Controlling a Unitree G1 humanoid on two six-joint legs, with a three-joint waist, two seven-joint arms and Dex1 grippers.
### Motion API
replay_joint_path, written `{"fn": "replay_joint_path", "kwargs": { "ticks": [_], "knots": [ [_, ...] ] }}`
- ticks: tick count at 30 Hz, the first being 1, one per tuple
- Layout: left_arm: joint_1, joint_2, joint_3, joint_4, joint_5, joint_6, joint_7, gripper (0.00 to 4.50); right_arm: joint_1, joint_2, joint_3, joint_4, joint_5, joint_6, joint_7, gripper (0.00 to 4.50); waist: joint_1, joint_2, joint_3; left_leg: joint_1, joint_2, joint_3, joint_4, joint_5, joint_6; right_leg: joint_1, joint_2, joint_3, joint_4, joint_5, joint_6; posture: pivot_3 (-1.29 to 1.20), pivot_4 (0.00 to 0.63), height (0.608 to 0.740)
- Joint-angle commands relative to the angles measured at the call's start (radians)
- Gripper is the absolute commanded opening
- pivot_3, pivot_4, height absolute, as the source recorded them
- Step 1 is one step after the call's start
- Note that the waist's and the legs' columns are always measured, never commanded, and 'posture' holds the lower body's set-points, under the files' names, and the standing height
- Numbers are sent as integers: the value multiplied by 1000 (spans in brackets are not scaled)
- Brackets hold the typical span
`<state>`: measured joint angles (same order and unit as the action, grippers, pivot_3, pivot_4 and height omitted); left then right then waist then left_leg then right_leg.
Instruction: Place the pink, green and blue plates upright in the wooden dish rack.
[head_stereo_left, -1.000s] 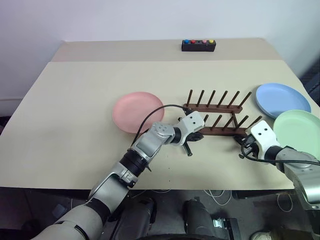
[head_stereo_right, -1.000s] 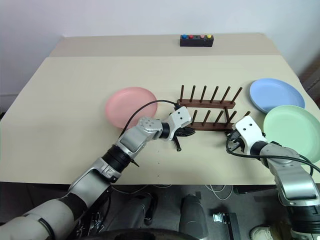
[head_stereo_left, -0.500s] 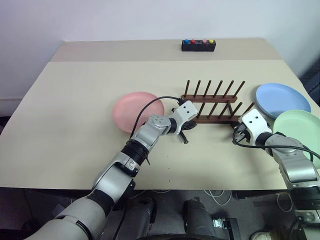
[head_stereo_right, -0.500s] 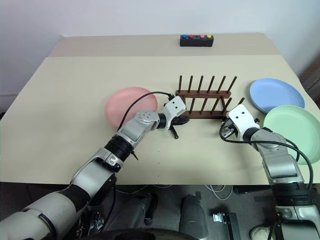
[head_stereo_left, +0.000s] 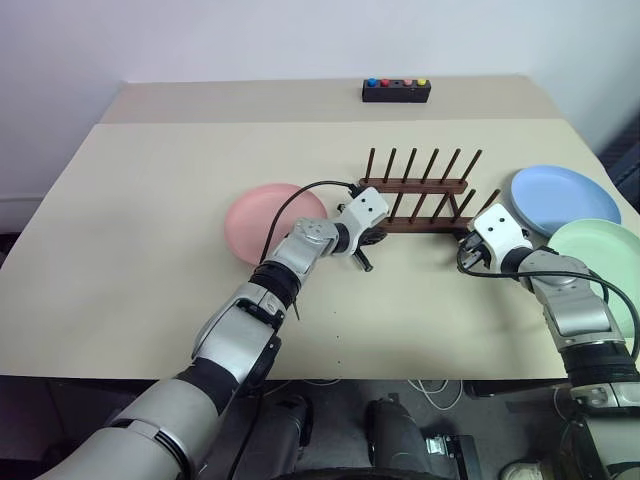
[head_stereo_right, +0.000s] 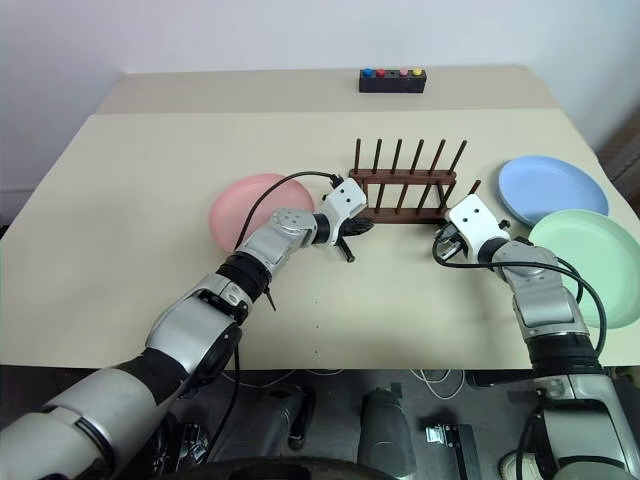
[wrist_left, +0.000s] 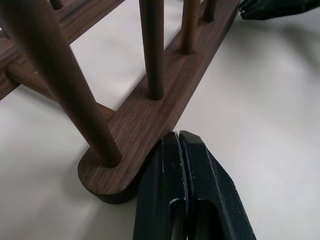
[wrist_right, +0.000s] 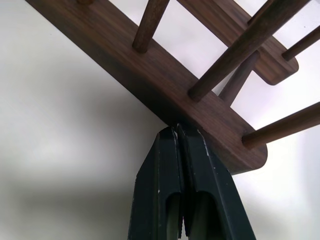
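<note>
The wooden dish rack (head_stereo_left: 415, 203) stands near the middle of the table (head_stereo_left: 150, 220), its long axis running left to right, pegs upright and leaning slightly away from the robot. The pink plate (head_stereo_left: 268, 222) lies flat just left of it; the blue plate (head_stereo_left: 565, 198) and green plate (head_stereo_left: 600, 255) lie flat to its right.

The left gripper (wrist_left: 178, 142) has its fingers pressed together, holding nothing, tips against the near rail's left end. The right gripper (wrist_right: 178, 134) (likewise fully closed and empty) touches the same rail near its right end.

Since a second ago the rack has slid farther from the robot and squared up, both arms reaching further forward.
</note>
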<state>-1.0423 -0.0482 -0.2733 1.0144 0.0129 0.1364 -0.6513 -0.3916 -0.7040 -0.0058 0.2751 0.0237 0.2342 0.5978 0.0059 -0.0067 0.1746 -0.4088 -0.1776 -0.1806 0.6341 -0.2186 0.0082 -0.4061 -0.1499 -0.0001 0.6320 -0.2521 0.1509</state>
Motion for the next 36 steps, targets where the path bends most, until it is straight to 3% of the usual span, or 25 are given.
{"fn": "replay_joint_path", "kwargs": {
  "ticks": [1, 14, 20, 26, 30, 33, 36],
  "knots": [
    [-19, -15, 6, 6, 24, -44, -3, 0, -35, 14, -8, 7, -5, -32, -3, 44, -1, 0, 0, 0, 0, 0, 0, 0, 0, 0, 0, 0, 0, 0, 0, 0, 150, 740],
    [-78, -7, 61, 79, 35, -84, 16, 0, -78, 18, -10, 74, -24, -72, 2, 44, -11, 0, 0, 0, 0, 0, 0, 0, 0, 0, 0, 0, 0, 0, 0, 0, 150, 740],
    [-64, -1, 62, 36, 31, -75, -63, 0, -31, 17, -46, -11, 35, -43, 40, 44, -18, 0, 0, 0, 0, 0, 0, 0, 0, 0, 0, 0, 0, 0, 0, 0, 150, 740],
    [-27, 33, 84, -128, -25, 20, -184, 0, 54, 6, -145, -227, 179, 64, 100, 44, -20, 0, 0, 0, 0, 0, 0, 0, 0, -1, 0, 0, 1, 0, 0, 0, 150, 740],
    [47, 83, 88, -387, -112, 211, -304, 0, 107, -21, -249, -376, 335, 186, 169, 44, -20, 0, 0, 0, 0, -1, 0, -1, 2, -1, 0, 0, 1, 0, 0, 0, 150, 740],
    [90, 135, 133, -612, -272, 472, -405, 862, 141, -34, -327, -483, 471, 290, 205, 856, -21, 0, 0, 0, 0, -1, 0, -3, 5, -1, 0, 0, 1, 0, 0, 0, 150, 740],
    [129, 224, 148, -782, -364, 622, -463, 2373, 168, -57, -384, -560, 545, 359, 208, 2305, -22, 1, 0, 0, 0, -2, 0, -3, 5, -1, 0, 0, 1, 0, 0, 0, 150, 740]
  ]
}}
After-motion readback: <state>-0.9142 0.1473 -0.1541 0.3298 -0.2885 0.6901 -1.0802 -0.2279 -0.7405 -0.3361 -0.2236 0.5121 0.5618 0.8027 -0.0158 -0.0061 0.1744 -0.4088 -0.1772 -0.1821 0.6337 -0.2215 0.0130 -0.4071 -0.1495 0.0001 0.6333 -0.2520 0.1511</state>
